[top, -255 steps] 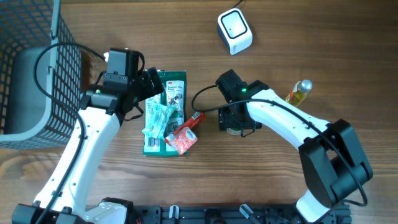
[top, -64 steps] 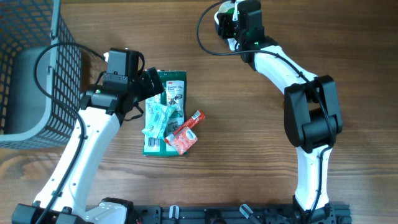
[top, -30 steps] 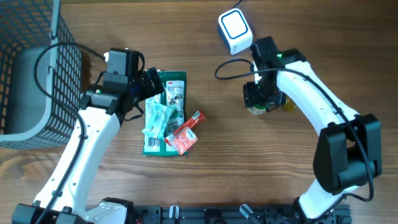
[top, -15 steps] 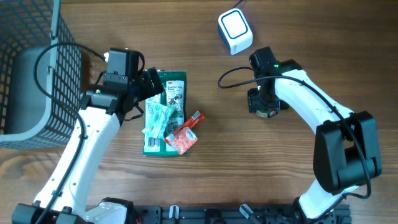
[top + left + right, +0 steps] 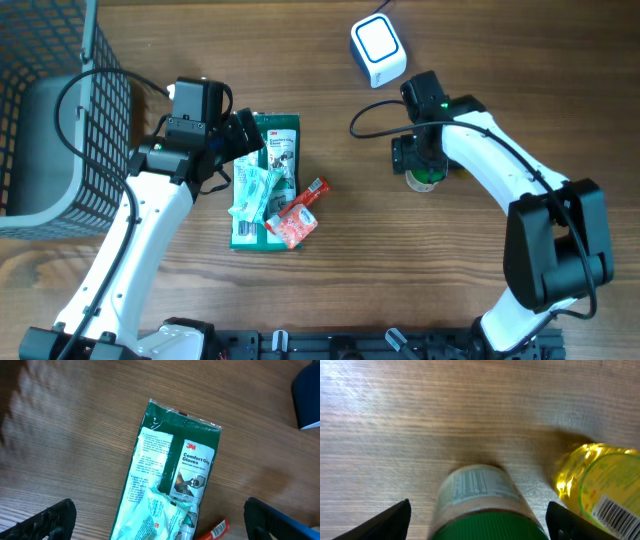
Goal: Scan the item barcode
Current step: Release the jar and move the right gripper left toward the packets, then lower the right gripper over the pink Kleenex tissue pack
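Observation:
A jar with a green lid (image 5: 475, 490) stands upright on the wooden table beside a yellow oil bottle (image 5: 600, 485). My right gripper (image 5: 482, 527) sits over the jar (image 5: 428, 179), open, with table showing between each finger and the jar's sides. The white barcode scanner (image 5: 378, 50) rests at the back of the table, above my right gripper (image 5: 420, 165). My left gripper (image 5: 160, 522) hangs open over a green 3M glove pack (image 5: 175, 475), holding nothing.
On the glove pack (image 5: 277, 150) lies a pale teal packet (image 5: 255, 195), with a red sachet (image 5: 296, 218) against its right side. A black wire basket (image 5: 60, 120) fills the far left. A cable runs from the scanner off the top edge.
My right arm carried the jar down from the scanner to the table beside the oil bottle. Its jaws have since spread wider off the jar. The left arm has stayed still.

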Motion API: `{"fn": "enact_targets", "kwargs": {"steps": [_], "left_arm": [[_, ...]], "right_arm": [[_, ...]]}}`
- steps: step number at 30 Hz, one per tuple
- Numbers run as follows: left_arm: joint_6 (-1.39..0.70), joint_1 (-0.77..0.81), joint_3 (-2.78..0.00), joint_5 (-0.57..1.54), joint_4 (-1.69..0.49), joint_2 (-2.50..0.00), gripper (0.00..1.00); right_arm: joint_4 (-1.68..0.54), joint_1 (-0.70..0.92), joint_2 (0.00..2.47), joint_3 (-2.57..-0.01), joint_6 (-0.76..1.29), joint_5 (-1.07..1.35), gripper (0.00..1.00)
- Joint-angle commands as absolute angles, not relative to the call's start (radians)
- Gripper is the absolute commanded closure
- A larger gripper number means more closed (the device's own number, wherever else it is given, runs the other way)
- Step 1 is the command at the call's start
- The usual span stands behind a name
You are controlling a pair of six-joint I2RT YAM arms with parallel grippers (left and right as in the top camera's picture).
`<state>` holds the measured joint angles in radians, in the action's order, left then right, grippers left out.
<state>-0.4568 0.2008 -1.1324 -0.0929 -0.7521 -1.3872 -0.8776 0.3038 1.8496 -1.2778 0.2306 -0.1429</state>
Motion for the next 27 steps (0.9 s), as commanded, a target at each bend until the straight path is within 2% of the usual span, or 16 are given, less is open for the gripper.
{"fn": "enact_targets", "kwargs": {"steps": [1, 4, 7, 9, 11, 13, 14, 15, 16, 17, 18, 20, 27], "left_arm": [[-0.448, 0.198, -1.134, -0.103, -0.750, -1.386, 0.00], [-0.448, 0.198, -1.133, -0.103, -0.750, -1.386, 0.00], [-0.449, 0.198, -1.134, -0.103, -0.750, -1.386, 0.00], [-0.449, 0.198, -1.134, -0.103, -0.750, -1.386, 0.00], [-0.449, 0.198, -1.134, -0.103, -0.750, -1.386, 0.00], [-0.449, 0.198, -1.134, -0.103, -0.750, -1.386, 0.00], [-0.449, 0.198, -1.134, -0.102, -0.750, -1.386, 0.00], [-0.448, 0.198, -1.134, -0.103, -0.750, -1.386, 0.00], [-0.449, 0.198, -1.134, -0.103, -0.750, -1.386, 0.00], [-0.449, 0.198, -1.134, -0.103, -0.750, -1.386, 0.00], [-0.449, 0.198, -1.134, -0.103, -0.750, -1.386, 0.00], [-0.449, 0.198, -1.134, -0.102, -0.750, -1.386, 0.00], [-0.449, 0.198, -1.134, -0.103, -0.750, -1.386, 0.00]], "right_arm": [[-0.952, 0.301, 1.849, -1.470, 0.238, -0.130, 0.14], [-1.036, 0.307, 1.843, -1.612, 0.240, 0.123, 0.15], [-1.081, 0.326, 1.843, -1.624, 0.272, 0.431, 0.14], [-1.092, 0.360, 1.845, -1.597, 0.273, 0.493, 0.00], [-1.076, 0.393, 1.845, -1.571, 0.308, 0.495, 0.00], [-1.034, 0.439, 1.846, -1.513, 0.436, 0.496, 0.00], [-1.011, 0.458, 1.846, -1.486, 0.448, 0.494, 0.15], [-0.996, 0.472, 1.846, -1.467, 0.452, 0.492, 0.43], [-0.989, 0.490, 1.846, -1.450, 0.480, 0.487, 0.56], [-0.984, 0.512, 1.844, -1.437, 0.484, 0.474, 0.63], [-0.986, 0.534, 1.840, -1.435, 0.508, 0.437, 0.67], [-0.999, 0.596, 1.818, -1.435, 0.594, 0.319, 0.66], [-0.924, 0.749, 1.803, -1.407, 0.730, 0.273, 0.57]]}}
